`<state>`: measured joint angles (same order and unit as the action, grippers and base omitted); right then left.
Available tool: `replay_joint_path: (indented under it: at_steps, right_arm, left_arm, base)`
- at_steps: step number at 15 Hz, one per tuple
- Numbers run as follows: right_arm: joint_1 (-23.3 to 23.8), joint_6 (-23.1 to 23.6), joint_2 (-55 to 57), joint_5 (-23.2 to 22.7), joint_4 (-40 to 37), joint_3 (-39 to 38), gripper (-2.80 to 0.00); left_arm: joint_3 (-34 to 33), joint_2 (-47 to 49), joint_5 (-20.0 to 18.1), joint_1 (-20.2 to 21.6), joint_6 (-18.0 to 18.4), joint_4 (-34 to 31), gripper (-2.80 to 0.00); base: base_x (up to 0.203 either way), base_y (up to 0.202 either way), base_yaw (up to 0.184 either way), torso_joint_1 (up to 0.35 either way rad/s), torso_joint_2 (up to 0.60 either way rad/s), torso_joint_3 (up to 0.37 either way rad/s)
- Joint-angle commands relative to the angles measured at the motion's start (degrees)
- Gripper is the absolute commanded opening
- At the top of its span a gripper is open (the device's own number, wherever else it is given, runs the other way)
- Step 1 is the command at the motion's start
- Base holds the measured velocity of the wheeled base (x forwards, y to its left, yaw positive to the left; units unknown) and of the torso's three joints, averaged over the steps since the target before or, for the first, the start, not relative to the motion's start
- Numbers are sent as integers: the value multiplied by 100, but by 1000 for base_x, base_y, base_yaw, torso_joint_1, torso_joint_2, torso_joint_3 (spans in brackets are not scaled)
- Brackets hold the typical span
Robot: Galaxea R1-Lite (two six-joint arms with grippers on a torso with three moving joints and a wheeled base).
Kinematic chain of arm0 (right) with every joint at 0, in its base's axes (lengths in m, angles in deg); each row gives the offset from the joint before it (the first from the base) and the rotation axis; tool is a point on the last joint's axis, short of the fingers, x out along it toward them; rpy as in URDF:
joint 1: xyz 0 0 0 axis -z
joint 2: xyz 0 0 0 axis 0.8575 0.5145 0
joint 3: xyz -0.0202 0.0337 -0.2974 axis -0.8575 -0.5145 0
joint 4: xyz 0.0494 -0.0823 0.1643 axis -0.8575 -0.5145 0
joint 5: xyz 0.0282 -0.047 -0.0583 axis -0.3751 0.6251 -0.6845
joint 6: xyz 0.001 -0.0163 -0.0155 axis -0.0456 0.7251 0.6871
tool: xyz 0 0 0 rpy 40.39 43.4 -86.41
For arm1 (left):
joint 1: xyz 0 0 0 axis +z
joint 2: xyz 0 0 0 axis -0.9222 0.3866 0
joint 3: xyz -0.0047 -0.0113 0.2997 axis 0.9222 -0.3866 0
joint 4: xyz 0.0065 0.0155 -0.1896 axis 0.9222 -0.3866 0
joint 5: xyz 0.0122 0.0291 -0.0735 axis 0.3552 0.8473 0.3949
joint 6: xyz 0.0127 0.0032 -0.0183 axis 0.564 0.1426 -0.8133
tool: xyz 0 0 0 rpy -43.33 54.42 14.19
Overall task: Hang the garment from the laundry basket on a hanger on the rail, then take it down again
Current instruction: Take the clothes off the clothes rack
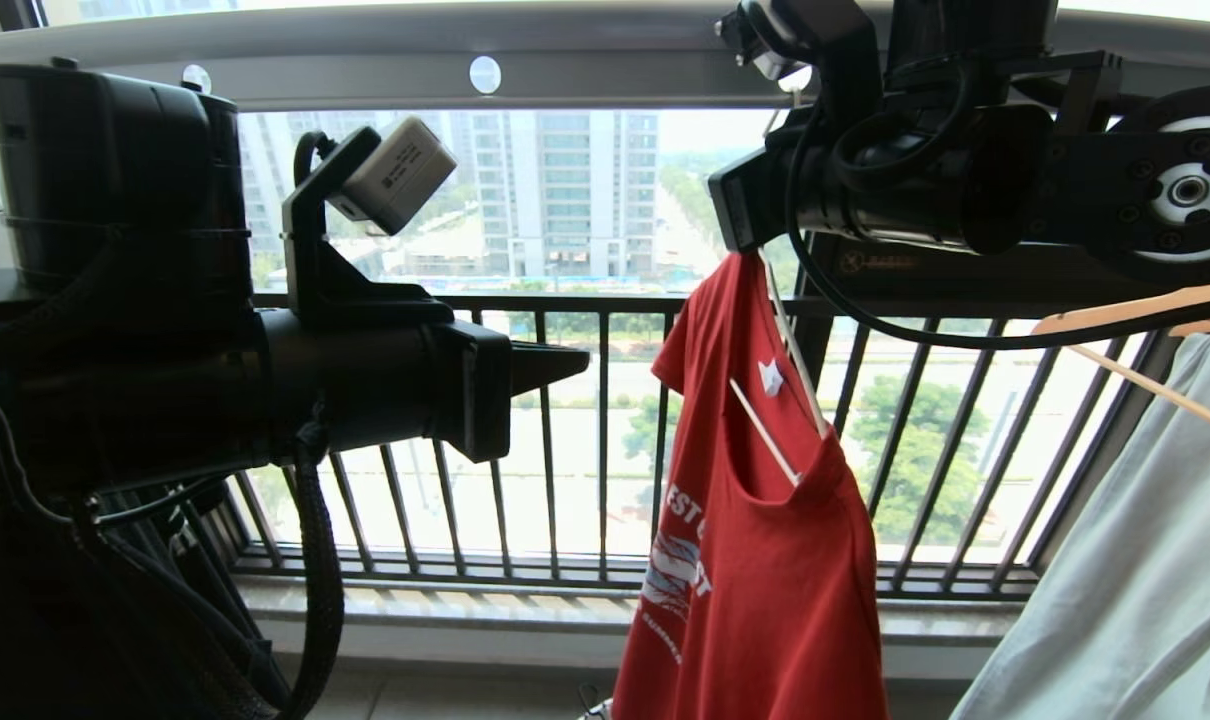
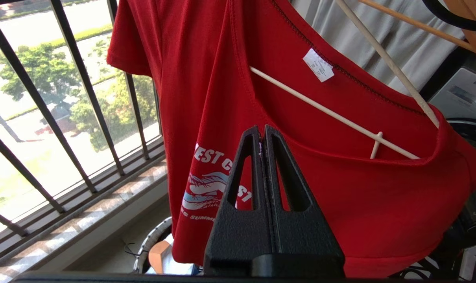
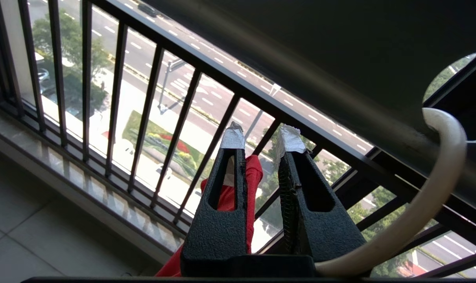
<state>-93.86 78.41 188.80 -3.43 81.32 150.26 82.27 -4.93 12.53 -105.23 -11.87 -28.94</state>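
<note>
The garment, a red T-shirt with white lettering, hangs askew from the thin cream hanger. The hanger's bar crosses the open neck below the white label. My right gripper sits right under the rail, closed on the hanger's neck. Its jaws stay narrowly apart, and the hook curves out from their base up to the rail. My left gripper is shut and empty, level, left of the shirt and apart from it. Its tips point at the collar front. The laundry basket stands on the floor below.
A pale grey-green garment on wooden hangers hangs close on the right. The dark balcony railing runs behind everything. A white appliance stands beyond the shirt. My right arm fills the upper right.
</note>
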Motion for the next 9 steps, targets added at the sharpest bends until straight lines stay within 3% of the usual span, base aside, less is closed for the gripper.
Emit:
replay_joint_path:
  at_steps: [1, 3, 7, 8, 9]
  right_arm:
    - [-15, 11, -68, -16, 6, 12, -280]
    - [-15, 11, -85, -44, 6, 4, -280]
    - [-32, 11, -74, -103, 6, 4, -280]
    - [-63, 11, -76, -105, 6, 4, -280]
    - [-77, 11, -74, -106, 6, 4, -280]
  left_arm:
    - [-72, 756, -294, -42, -260, 726, -280]
    - [73, 1128, -426, -43, -344, 1173, -280]
    - [723, 1624, -454, -43, -348, 1281, -280]
    - [839, 1694, -444, -43, -348, 1274, 0]
    - [924, 1738, -442, -37, -348, 1260, 0]
  base:
    - [0, 0, 0, 0, 0, 0]
    - [0, 0, 0, 0, 0, 0]
    - [0, 0, 0, 0, 0, 0]
    - [0, 0, 0, 0, 0, 0]
    - [0, 0, 0, 0, 0, 0]
